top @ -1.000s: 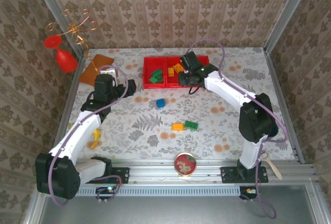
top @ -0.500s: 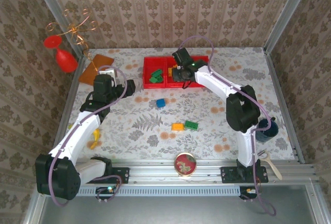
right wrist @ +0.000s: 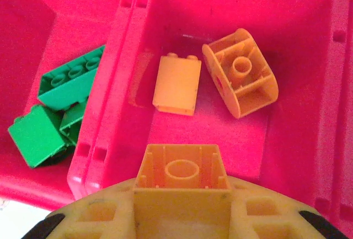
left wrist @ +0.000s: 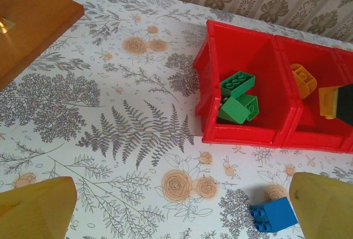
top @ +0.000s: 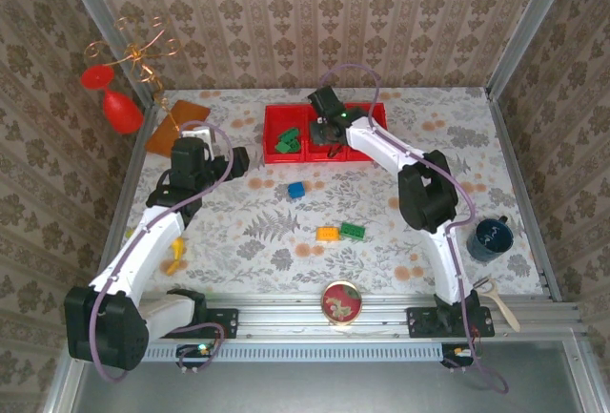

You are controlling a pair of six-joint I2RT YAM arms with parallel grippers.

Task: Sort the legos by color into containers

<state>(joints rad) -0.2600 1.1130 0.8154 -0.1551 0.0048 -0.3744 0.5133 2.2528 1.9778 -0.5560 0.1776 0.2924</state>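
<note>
The right gripper [top: 327,133] is hanging over the bright red three-bin plastic tray [top: 286,111] at the 12 o'clock edge of the flower-patterned worktop [top: 248,232]. Its jaws are clamping a small orange-yellow plastic brick [right wrist: 181,174], hollow underside facing the wrist camera. In that view the brick appears to be sitting just above the 6 o'clock wall of the middle bin [right wrist: 220,139], where a flat orange brick [right wrist: 177,84] and a rounded orange piece [right wrist: 240,73] are already lying; the green bricks [right wrist: 52,104] are resting in the bin at 9 o'clock. To drop well, I judge, the gripper should be carrying the brick slightly further toward 12 o'clock, clear of wall and divider, and lowering before parting its jaws, so nothing is bouncing into the green bin. The left gripper [top: 240,159] is hovering with jaws wide apart, holding nothing, a blue brick [left wrist: 273,215] lying near one of its yellow fingers [left wrist: 325,206]. Since a second ago the right arm has been swinging from the tray's 3 o'clock end toward 9 o'clock, uncovering a dark blue mug [top: 493,237]; the left arm is staying put, and the loose orange brick [top: 327,234] and loose green brick [top: 353,231] are lying unmoved.
</note>
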